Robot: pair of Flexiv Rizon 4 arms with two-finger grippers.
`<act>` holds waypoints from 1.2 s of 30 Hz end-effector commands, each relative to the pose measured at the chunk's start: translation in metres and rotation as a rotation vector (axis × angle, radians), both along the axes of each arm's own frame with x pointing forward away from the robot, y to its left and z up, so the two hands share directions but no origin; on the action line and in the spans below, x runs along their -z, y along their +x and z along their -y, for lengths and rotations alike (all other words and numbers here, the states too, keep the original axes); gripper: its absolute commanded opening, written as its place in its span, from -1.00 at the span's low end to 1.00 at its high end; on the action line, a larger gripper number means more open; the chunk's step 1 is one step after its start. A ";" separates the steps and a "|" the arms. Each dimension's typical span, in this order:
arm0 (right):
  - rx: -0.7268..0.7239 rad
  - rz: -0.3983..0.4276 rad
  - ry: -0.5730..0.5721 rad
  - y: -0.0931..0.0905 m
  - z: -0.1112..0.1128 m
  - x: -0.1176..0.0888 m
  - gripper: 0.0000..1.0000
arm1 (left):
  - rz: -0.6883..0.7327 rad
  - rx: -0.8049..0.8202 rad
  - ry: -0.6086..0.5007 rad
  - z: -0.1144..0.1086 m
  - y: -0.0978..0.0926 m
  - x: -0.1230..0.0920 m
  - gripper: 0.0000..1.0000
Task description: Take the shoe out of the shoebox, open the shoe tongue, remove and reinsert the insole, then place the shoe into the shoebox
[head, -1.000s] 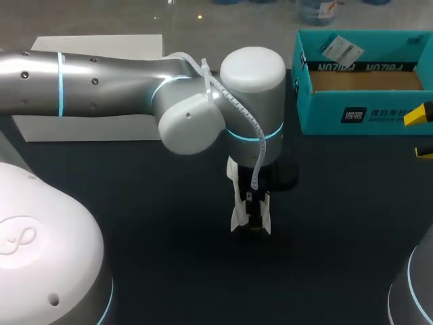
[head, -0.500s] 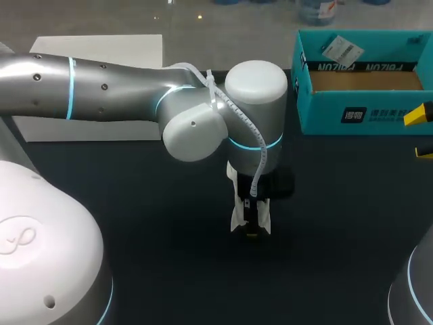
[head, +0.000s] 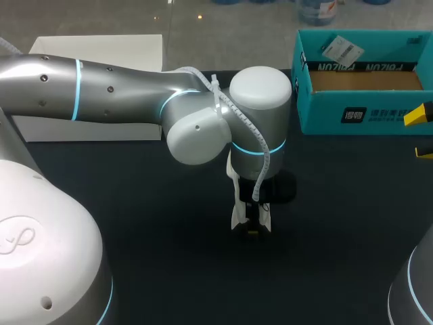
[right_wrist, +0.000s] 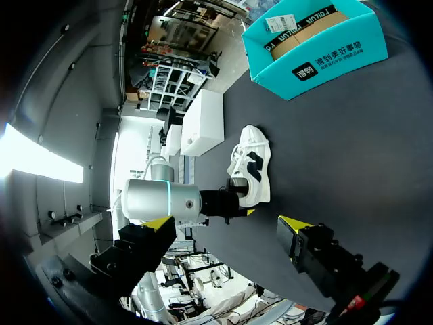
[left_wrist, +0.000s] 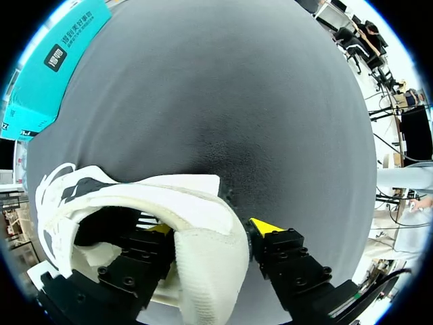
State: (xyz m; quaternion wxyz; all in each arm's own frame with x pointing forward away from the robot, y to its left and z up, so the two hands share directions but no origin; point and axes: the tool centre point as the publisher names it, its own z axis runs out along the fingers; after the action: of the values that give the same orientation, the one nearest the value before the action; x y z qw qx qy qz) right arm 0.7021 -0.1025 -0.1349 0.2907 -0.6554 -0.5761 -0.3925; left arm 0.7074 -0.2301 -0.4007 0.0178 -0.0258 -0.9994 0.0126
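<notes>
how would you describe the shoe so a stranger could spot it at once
On the dark table, near the teal cardboard shoebox, the left gripper clamps the heel of a white sneaker with black side markings. It is the only shoe, outside the box.

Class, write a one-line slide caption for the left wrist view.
Left gripper pinching the heel of a white sneaker on the dark table, teal shoebox beyond.

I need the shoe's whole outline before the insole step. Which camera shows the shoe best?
The right wrist view: the shoe shows nearly whole, side-on. The left wrist view gives it close up, from the heel. In the head view the left arm hides most of it.
</notes>
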 end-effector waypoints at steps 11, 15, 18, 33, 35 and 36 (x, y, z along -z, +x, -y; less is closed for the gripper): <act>0.003 0.000 -0.002 -0.001 0.000 0.000 1.00 | -0.016 0.020 0.070 -0.005 -0.008 -0.025 -1.00; 0.003 0.000 -0.002 -0.001 0.000 0.000 1.00 | -0.062 -0.007 0.071 -0.007 -0.010 -0.052 -1.00; 0.003 0.000 -0.002 -0.001 0.000 0.000 1.00 | -0.104 -0.045 0.051 -0.008 -0.010 -0.075 -1.00; 0.003 0.000 -0.002 -0.001 0.000 0.000 1.00 | -0.182 0.033 -0.035 -0.014 -0.020 -0.191 -1.00; 0.003 0.000 -0.002 -0.001 0.000 0.000 1.00 | -0.202 0.042 -0.040 -0.014 -0.021 -0.201 -1.00; 0.003 0.000 -0.002 -0.001 0.000 0.000 1.00 | -0.214 0.046 -0.045 -0.014 -0.022 -0.210 -1.00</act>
State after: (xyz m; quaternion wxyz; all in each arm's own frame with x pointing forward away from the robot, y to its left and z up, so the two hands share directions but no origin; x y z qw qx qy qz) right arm 0.7021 -0.1025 -0.1349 0.2907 -0.6554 -0.5761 -0.3925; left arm 0.6802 -0.2241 -0.2271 0.1212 -0.0454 -0.9910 0.0326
